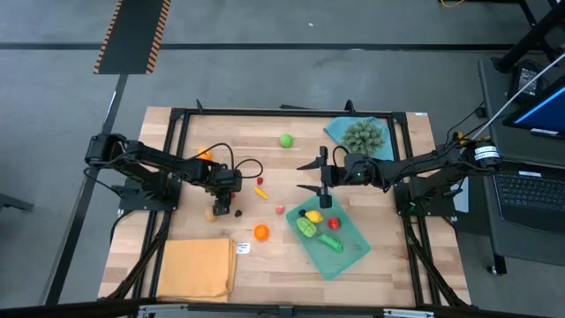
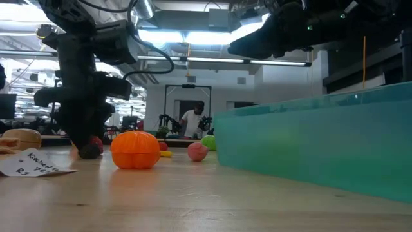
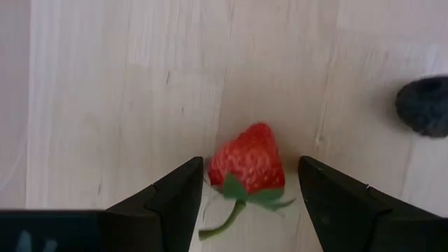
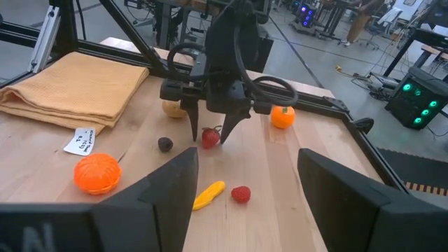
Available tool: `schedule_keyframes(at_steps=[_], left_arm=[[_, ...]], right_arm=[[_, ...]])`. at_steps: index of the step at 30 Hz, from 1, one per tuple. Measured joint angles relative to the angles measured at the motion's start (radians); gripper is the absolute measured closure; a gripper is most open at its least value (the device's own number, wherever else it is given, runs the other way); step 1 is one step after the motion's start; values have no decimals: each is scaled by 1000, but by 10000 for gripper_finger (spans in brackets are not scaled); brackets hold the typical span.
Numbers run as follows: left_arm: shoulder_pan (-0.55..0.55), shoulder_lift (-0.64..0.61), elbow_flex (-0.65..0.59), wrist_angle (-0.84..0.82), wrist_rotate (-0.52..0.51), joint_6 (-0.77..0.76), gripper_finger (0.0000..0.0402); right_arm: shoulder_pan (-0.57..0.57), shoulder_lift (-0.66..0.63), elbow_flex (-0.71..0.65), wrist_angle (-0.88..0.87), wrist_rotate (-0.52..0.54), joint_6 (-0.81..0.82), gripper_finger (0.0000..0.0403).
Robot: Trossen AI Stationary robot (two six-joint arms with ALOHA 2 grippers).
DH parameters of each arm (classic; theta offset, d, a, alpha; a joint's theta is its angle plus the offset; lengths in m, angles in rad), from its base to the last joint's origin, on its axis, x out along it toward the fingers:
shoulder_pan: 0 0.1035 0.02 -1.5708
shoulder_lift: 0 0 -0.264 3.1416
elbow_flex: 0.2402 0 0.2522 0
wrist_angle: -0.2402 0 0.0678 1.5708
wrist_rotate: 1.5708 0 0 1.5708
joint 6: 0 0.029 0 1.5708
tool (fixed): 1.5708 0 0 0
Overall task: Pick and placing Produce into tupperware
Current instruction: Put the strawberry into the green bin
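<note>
So we've got the table (image 1: 274, 159) with the tupperware (image 1: 353, 258) lying on its right half, long axis running diagonally, one short end pointing toward the middle of the table and the other toward the near right corner. Inside it we can see a yellow piece (image 1: 313, 215), a green-and-yellow piece (image 1: 305, 228), a red piece (image 1: 334, 223) and a long green one (image 1: 332, 244) lying roughly along the container's length.

The left arm (image 1: 150, 163) reaches in from the left edge, wrist bent so the left gripper (image 1: 221, 210) points straight down at the wood. Its fingers (image 3: 178, 192) are spread and straddle a strawberry (image 3: 248, 161) without touching it. The berry lies flat, tip pointing away from the wrist camera, leafy stem end back between the fingers. Nothing is held. A dark piece (image 3: 425, 105) sits just off to one side.

The right arm (image 1: 424, 168) stretches in from the right, and the right gripper (image 1: 322, 175) hovers over the tupperware's far end, fingers apart and empty.

Loose on the wood: an orange (image 1: 261, 232), a green ball (image 1: 286, 140), a yellow piece and a small red berry (image 1: 280, 210)
</note>
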Motion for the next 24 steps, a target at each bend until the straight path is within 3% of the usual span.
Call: schedule_keyframes(at_steps=[10,19,24], left_arm=[[0,0,0,6,0,-9,198],[1,-1,1,-2,0,-73,270],[1,-1,2,-5,0,-76,275]], right_arm=[[0,0,0,0,0,23,157],[0,0,0,0,0,23,157],[0,0,0,0,0,23,157]])
